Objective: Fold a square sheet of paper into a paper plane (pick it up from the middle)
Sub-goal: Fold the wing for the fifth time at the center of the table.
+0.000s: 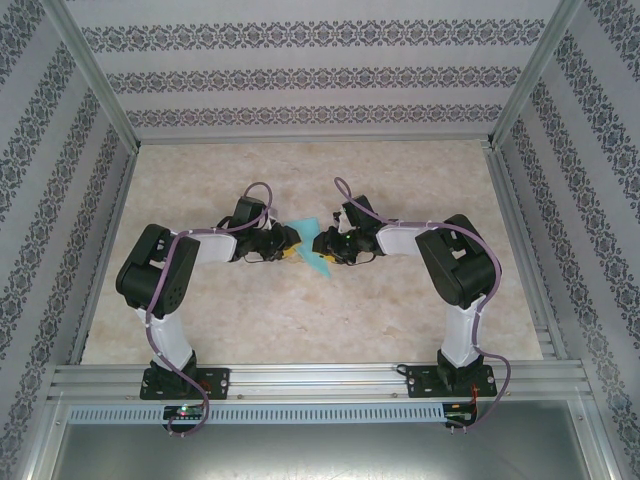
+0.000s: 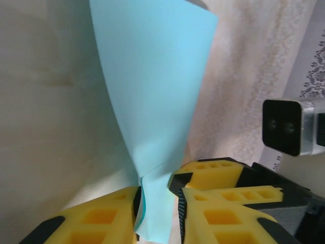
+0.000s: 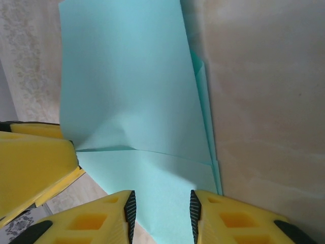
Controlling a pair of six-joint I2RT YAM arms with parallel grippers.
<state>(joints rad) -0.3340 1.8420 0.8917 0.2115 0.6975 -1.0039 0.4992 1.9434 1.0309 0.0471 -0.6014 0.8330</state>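
Turquoise paper (image 3: 127, 91) shows its crease (image 3: 152, 151) from right wrist.

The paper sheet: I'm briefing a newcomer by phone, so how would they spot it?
Look at the middle of the marble-patterned table, where the left arm and right arm meet. The paper sheet lies between their yellow fingers, the only turquoise thing.

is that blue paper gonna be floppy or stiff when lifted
Probably floppy: the paper curls into a cone above the left tool. Likely light and easily creased: a fold line crosses it in the right wrist view.
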